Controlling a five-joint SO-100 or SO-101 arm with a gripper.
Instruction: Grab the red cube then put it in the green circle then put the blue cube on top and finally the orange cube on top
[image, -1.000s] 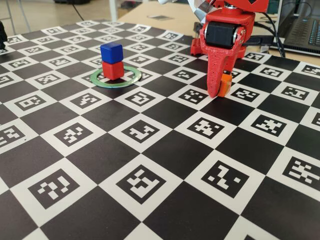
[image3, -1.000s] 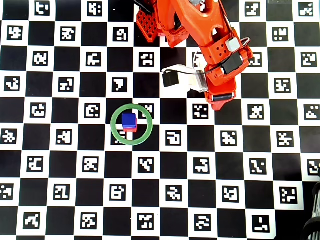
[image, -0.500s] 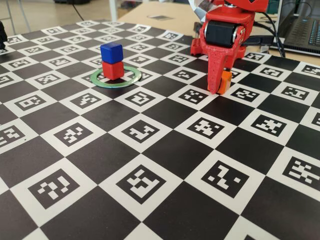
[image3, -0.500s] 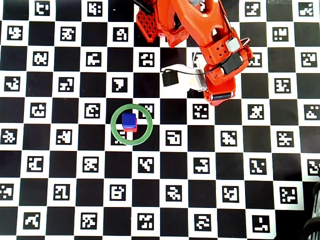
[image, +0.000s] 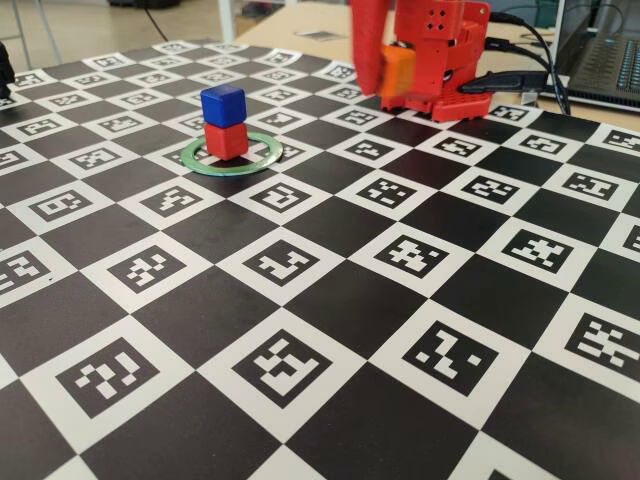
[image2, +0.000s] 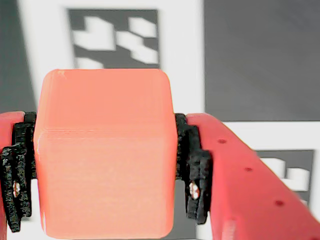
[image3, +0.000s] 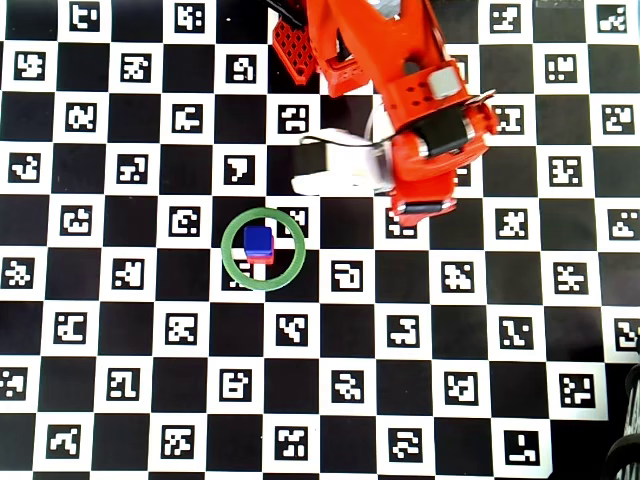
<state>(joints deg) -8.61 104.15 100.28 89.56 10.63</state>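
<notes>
I can read no words, brand names or numbers anywhere around me. The only signs are the black-and-white square code markers printed in the white squares of the flat checkerboard mat (image3: 330, 330) beneath me; each is a blocky pixel pattern, not letters or digits. In my wrist view one such marker (image2: 114, 37) shows just above the bright-orange plastic cube (image2: 106, 152), and part of another sits to the cube's right, both blurred. The cube's faces are plain. In the fixed view the open dark laptop (image: 610, 65) beyond the mat's far right corner has keys too small to read.
</notes>
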